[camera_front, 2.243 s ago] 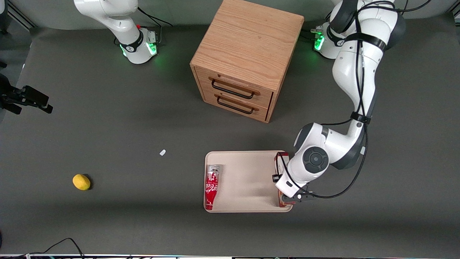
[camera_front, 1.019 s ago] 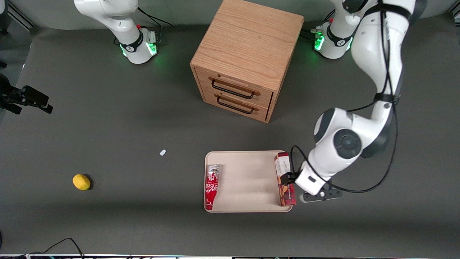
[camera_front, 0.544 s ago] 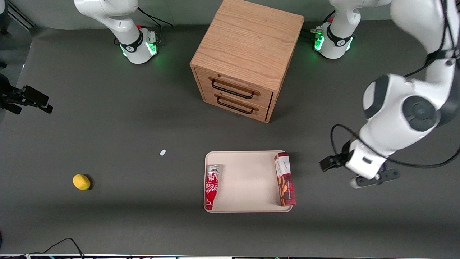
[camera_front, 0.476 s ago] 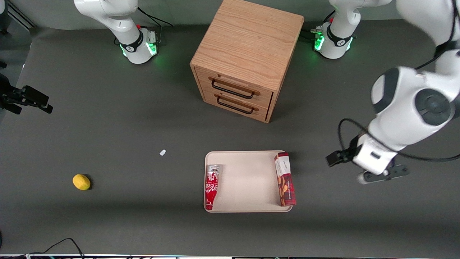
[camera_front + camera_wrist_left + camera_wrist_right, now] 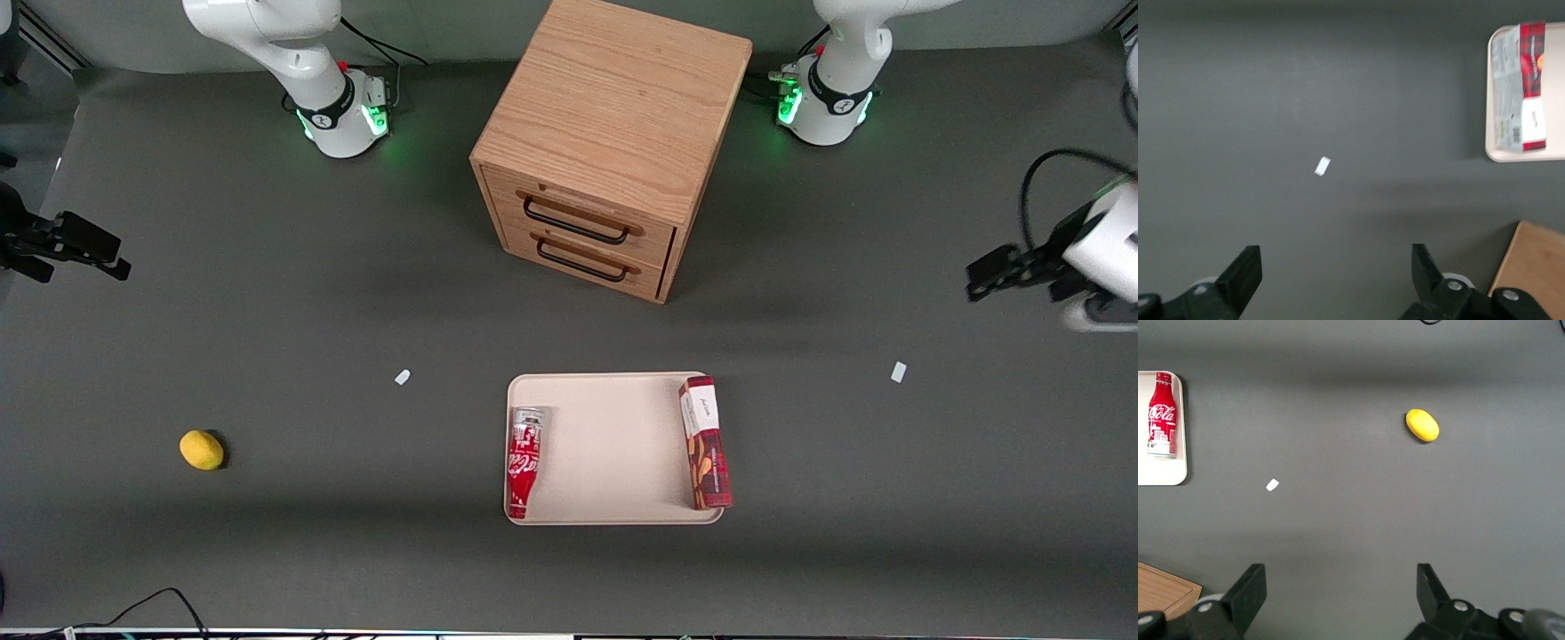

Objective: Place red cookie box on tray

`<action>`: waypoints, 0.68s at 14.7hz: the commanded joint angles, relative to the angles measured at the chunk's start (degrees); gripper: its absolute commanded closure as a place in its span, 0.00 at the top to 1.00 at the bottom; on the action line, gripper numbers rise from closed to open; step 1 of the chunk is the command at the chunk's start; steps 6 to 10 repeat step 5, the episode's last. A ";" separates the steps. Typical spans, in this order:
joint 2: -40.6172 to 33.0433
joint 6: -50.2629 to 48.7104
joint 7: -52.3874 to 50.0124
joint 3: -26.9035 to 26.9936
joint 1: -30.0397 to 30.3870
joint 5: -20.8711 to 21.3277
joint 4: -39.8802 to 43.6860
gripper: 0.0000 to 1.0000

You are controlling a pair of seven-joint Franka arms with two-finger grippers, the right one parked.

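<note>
Toward the working arm's end of the table, the gripper hangs above the bare mat, well apart from the tray, its dark fingers spread wide with nothing between them; only the white wrist and a loop of black cable show at the edge of the front view. One red cookie box lies flat on the tray, along the rim nearest the working arm, white end panel pointing toward the cabinet, its near corner at or just over the rim. One red cola bottle lies along the tray's rim toward the parked arm, well apart from the box, with bare beige between them. One wooden drawer cabinet with two black-handled drawers stands farther from the front camera than the tray. One yellow lemon sits toward the parked arm's end. Two small white scraps lie on the mat, one between lemon and tray, the other near the gripper. Everything rests on a dark grey table covering, and two green-lit arm bases flank the cabinet.
</note>
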 commanded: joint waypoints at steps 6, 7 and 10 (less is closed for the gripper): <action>-5.83 -3.04 6.21 2.62 -0.07 -0.66 -2.73 1.00; -5.83 -3.04 6.21 2.62 -0.07 -0.66 -2.73 1.00; -5.83 -3.04 6.21 2.62 -0.07 -0.66 -2.73 1.00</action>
